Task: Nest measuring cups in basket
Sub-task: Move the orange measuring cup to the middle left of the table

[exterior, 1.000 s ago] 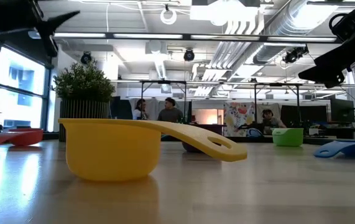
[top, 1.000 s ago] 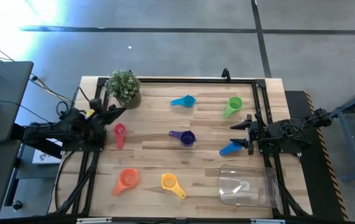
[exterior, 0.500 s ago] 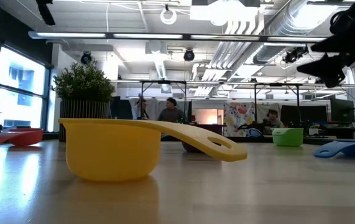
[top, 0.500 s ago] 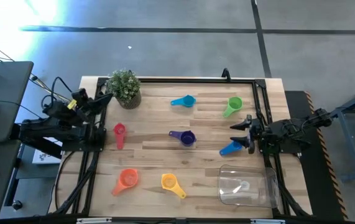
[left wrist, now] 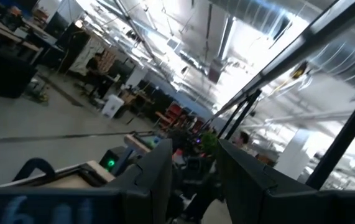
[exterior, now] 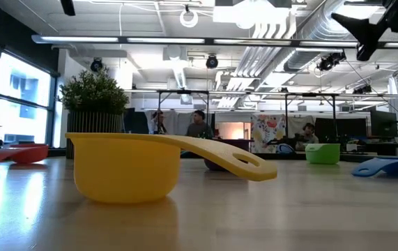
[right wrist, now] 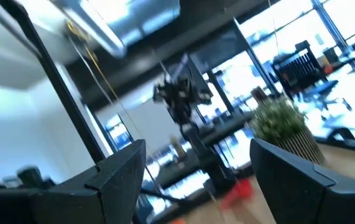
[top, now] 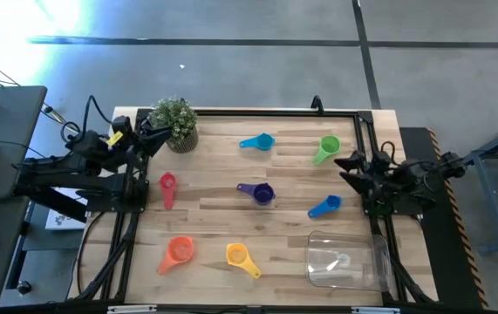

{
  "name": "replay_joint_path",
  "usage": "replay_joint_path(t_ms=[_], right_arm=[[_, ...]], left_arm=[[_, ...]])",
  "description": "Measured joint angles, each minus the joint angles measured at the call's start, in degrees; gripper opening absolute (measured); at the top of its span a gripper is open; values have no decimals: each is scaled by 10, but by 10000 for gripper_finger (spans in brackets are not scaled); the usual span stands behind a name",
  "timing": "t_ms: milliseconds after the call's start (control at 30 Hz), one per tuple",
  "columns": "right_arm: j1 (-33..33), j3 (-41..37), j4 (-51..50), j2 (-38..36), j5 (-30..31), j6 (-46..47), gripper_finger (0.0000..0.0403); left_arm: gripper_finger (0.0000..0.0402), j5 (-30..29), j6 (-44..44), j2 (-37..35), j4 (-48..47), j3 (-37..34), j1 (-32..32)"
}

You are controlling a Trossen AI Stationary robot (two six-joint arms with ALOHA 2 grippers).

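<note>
On the wooden table: small coloured plastic measuring cups (top: pixel 257 194) scattered, clear plastic basket (top: pixel 346 261) near right | light, stiff, slippery; pinch handles | left gripper (top: pixel 150 135) parted, empty | right gripper (top: pixel 353 165) part open, empty

A light wooden table (top: pixel 214 222) with a black frame along its edges holds seven small measuring cups, all apart from one another. A teal cup (top: pixel 258 141) and a green cup (top: pixel 327 148) lie near the far edge. A pink cup (top: pixel 167 187), a purple cup (top: pixel 259 193) and a blue cup (top: pixel 324 206) lie across the middle. An orange cup (top: pixel 177 252) and a yellow cup (top: pixel 241 257) lie near the front edge. A potted plant (top: pixel 175 123) stands at the far left corner. A clear plastic basket (top: pixel 346 260) sits at the front right corner.
</note>
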Motion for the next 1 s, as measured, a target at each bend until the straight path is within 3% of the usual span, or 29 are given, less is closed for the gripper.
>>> replay_joint_path(t_ms=[567,767,1000], right_arm=[[0,0,14,0,3,-1,279],[0,0,14,0,3,-2,279],[0,1,14,0,3,0,280]], left_arm=[[115,27,29,21,-93,13,0],[115,19,118,41,-81,13,0],[115,9,105,75,-54,13,0]])
